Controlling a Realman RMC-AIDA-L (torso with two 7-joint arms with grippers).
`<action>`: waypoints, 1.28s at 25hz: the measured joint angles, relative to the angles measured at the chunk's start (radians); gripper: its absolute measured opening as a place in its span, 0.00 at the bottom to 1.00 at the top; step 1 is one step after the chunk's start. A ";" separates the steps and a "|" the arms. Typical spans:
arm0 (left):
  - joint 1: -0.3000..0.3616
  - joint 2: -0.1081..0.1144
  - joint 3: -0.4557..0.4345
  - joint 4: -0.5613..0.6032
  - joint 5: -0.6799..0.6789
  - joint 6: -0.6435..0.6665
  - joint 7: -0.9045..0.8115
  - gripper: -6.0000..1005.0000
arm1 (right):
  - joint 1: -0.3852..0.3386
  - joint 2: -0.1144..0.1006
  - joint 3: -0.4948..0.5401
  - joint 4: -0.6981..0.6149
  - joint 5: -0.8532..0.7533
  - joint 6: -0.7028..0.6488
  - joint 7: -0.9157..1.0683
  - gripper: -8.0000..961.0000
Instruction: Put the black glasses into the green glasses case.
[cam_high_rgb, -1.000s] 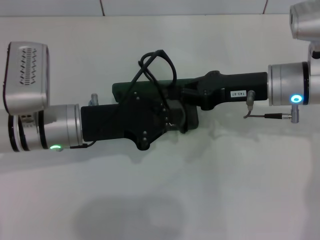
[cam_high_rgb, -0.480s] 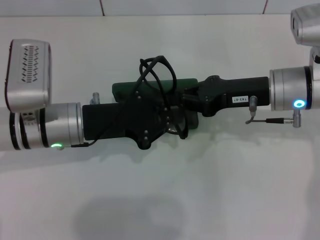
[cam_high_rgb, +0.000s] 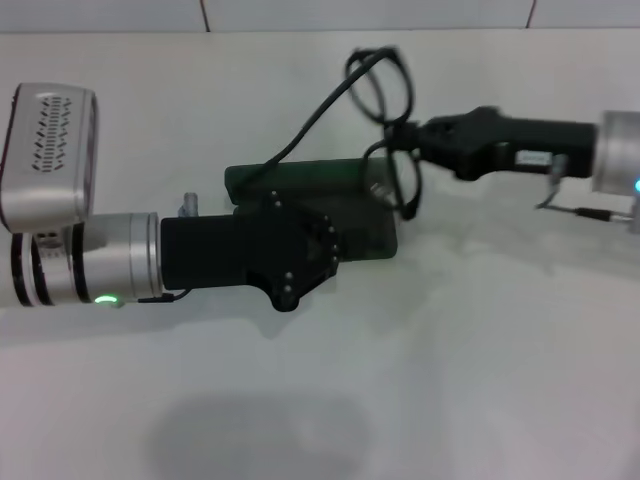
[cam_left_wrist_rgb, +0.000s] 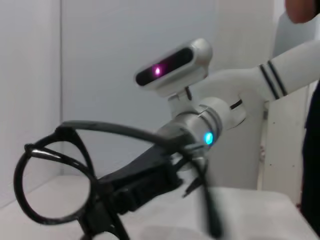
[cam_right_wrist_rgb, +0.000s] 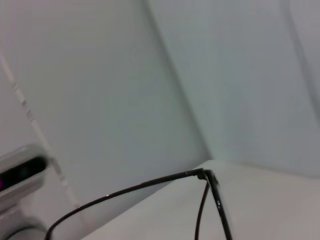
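The green glasses case lies on the white table in the head view, partly hidden under my left gripper, which reaches in from the left and sits over its front part. My right gripper comes in from the right and is shut on the black glasses near the bridge. It holds them tilted above the case's far right end, with one temple arm trailing down-left toward the case. The left wrist view shows the glasses held by the right gripper. The right wrist view shows a thin temple arm.
The white table spreads in front of the case. A wall edge runs along the back. The left arm's silver wrist lies low over the table on the left. A thin cable hangs off the right wrist.
My right gripper has pulled back to the right and risen, lifting the glasses from over the case to above its far right end. The left arm has barely moved.
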 joint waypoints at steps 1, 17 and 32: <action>0.001 0.001 0.000 0.000 0.000 0.013 0.000 0.01 | -0.018 -0.007 0.013 -0.012 0.000 -0.005 0.000 0.07; 0.004 0.022 -0.009 0.006 -0.062 0.151 -0.017 0.01 | -0.154 -0.060 0.097 -0.011 -0.034 -0.073 -0.146 0.07; -0.024 0.017 -0.007 -0.002 -0.111 0.156 -0.099 0.01 | -0.096 0.016 0.058 0.000 -0.083 -0.072 -0.313 0.07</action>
